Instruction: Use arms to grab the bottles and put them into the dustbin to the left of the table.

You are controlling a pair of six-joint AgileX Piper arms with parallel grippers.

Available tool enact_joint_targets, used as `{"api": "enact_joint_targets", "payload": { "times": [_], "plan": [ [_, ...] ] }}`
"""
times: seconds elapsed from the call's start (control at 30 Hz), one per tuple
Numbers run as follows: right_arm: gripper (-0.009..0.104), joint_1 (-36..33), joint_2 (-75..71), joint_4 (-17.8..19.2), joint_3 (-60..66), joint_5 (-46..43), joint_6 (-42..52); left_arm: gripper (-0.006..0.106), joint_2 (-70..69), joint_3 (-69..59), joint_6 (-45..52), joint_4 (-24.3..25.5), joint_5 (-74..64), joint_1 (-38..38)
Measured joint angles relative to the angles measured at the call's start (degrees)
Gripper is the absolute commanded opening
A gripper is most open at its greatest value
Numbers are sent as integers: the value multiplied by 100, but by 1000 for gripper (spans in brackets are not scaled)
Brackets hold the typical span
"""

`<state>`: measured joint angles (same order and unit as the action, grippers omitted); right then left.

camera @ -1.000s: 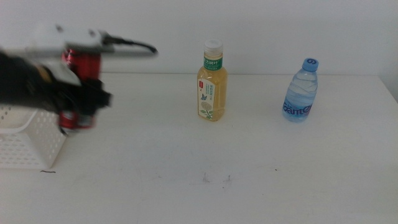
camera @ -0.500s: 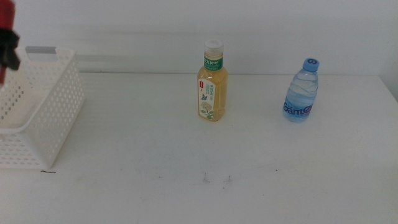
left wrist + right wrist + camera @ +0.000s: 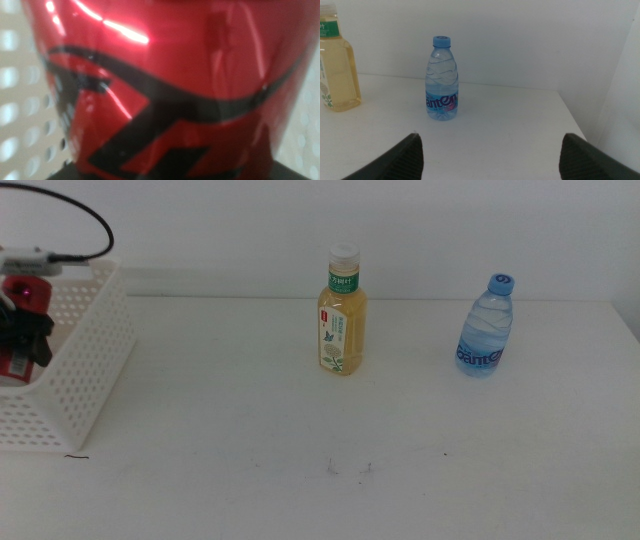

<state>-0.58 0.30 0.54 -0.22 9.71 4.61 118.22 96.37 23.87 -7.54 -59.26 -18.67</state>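
Jaws of the left gripper hold the red can tight inside the bin, at the far left of the table. Jaws of the right gripper are spread wide apart with nothing between them, and that arm waits out of the middle view. Biggest is the white table, with a few tiny dark specks near its front. Next is the white bin with lots of little holes in its sides; it stands at the left edge. A black cable loops above it. After that comes the tall yellow tea bottle, standing up straight near the back middle of the table, with a white cap and a green and white label. Well to its right stands the small water bottle, clear with a blue cap, also upright. In the left wrist view the can fills nearly everything, shiny red with black lines, and the holes of the bin show on both sides of it.
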Motion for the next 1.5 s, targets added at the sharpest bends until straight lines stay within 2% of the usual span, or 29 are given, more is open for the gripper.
{"api": "enact_joint_targets", "payload": {
  "times": [0.07,0.2,0.23,0.47,0.6,0.7,0.8,0.93,1.07,1.13,1.33,1.5],
  "plan": [
    [92,0,0,0,0,0,0,38,96,0,66,-25,49,0],
    [92,0,0,0,0,0,0,89,148,14,142,-47,87,0],
    [92,0,0,0,0,0,0,94,136,26,153,-73,99,0],
    [92,0,0,0,0,0,0,94,-362,37,41,-83,-1,241],
    [92,0,0,0,0,0,0,94,-1338,-56,-180,-74,-18,657],
    [92,0,0,0,0,0,0,94,-2365,-655,-257,-157,495,1167],
    [92,0,0,0,0,0,0,94,-3523,-2055,-279,-361,1841,1894],
    [92,0,0,0,0,0,0,94,-4786,-4594,-279,-479,5231,3126],
    [92,0,0,0,0,0,0,94,-4870,-7094,-714,-334,9138,4322],
    [92,0,0,0,0,0,0,94,-4569,-7965,-1090,-128,10552,4645],
    [92,0,0,0,0,0,0,94,-3039,-8367,-2062,440,12486,4818],
    [92,0,0,0,0,0,0,94,-1664,-7684,-2535,754,12727,4823]
  ]
}}
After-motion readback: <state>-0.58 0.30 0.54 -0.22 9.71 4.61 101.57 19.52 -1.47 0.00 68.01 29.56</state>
